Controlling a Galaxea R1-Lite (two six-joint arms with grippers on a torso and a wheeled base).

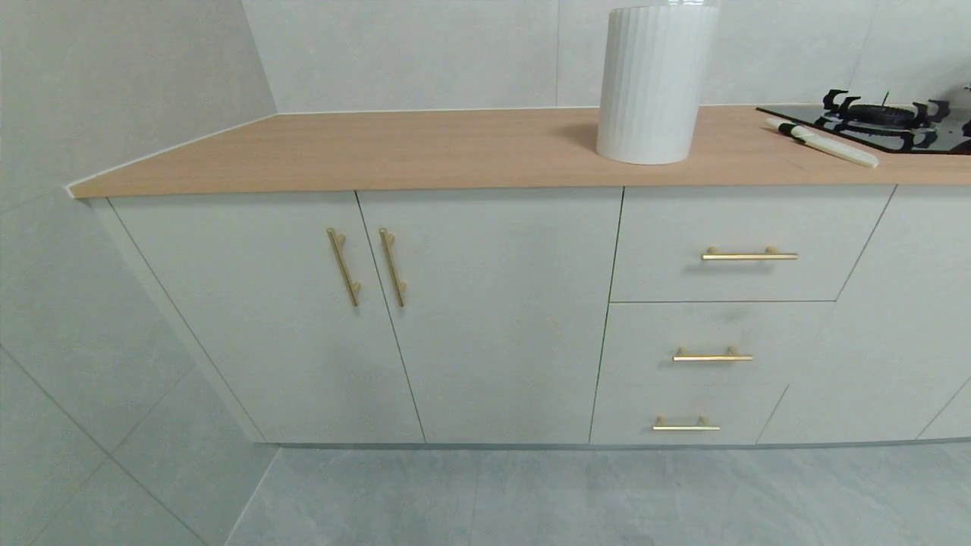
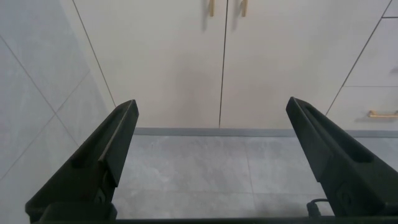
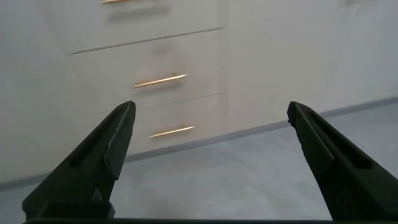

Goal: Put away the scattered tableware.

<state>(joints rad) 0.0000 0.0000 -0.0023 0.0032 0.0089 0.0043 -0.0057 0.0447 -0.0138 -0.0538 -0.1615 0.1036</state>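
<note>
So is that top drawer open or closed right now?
Shut. The top drawer sits flush with the cupboard door beside it and the drawer below, with only thin seams between them.

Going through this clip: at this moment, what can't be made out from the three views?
Head view: the white ribbed container is cut off by the top edge, so its opening and contents are unseen.
Head view: the hob runs off the right edge.
Head view: the white utensil by the hob is too small to identify.
All views: the closed cabinet doors and drawers hide what is inside.
</note>
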